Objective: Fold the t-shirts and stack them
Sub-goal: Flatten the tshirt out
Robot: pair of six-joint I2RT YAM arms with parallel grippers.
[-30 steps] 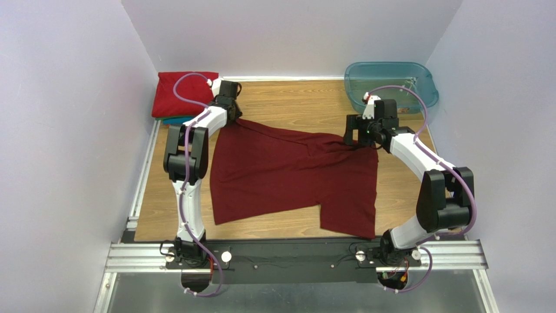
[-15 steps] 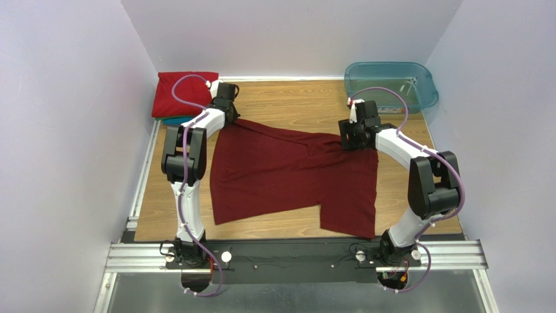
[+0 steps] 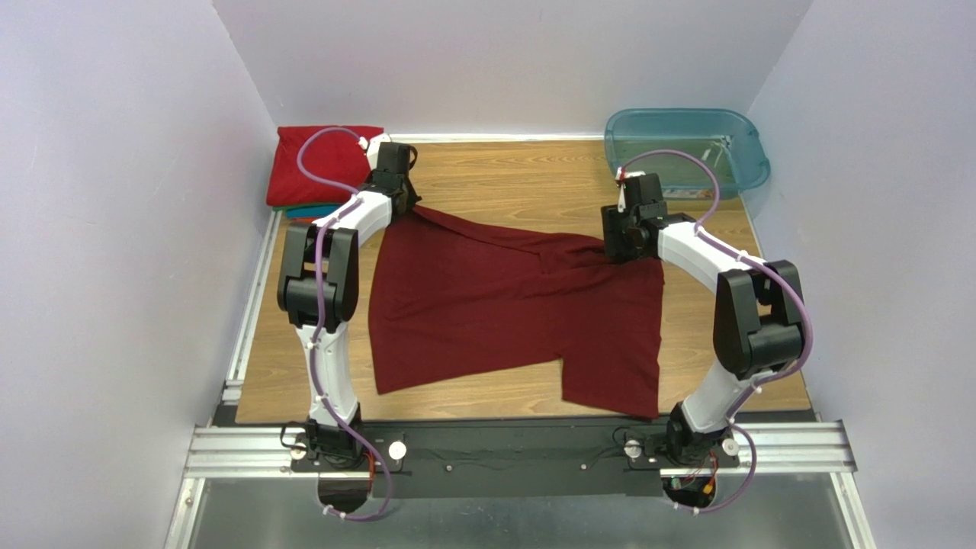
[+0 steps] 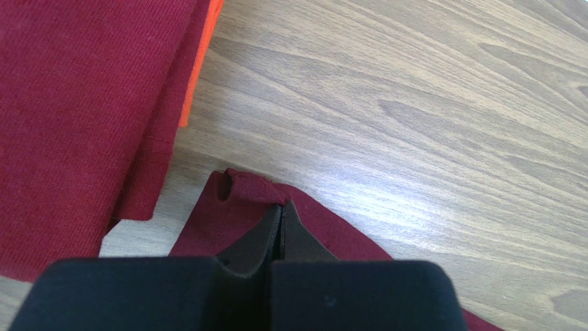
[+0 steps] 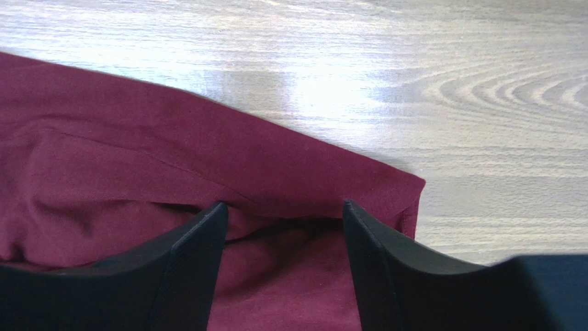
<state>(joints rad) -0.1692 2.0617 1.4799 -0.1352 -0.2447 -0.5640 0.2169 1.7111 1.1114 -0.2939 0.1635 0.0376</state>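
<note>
Presently, the left tool (image 4: pixel 279 210) has its two black fingers pressed together, clamped on a corner of the plain dark maroon cloth t-shirt (image 3: pixel 504 303). A small rolled hem of that corner shows just ahead of the fingertips, lying on the light wooden counter (image 4: pixel 414 103). In the overhead view the left tool (image 3: pixel 398 195) sits at the garment's far left corner.

To the left of the left tool, close by but apart from the gripped corner, lies the bright red folded cloth t-shirt (image 4: pixel 69 103). An orange folded cloth layer (image 4: pixel 200 55) shows as a thin edge under it.

The right tool (image 5: pixel 283 210) has its fingers apart, one to either side of a bunched fold of maroon cloth. The garment's far right corner lies just ahead and to the right of the fingertips. Whether the fingers touch the cloth cannot be told from the wrist view.

Between the two tools the maroon garment is spread mostly flat, its near edge stepped, with creases running across its far part.

A translucent teal plastic tub (image 3: pixel 687 143) stands beyond the right tool (image 3: pixel 628 246), apart from the garment.
</note>
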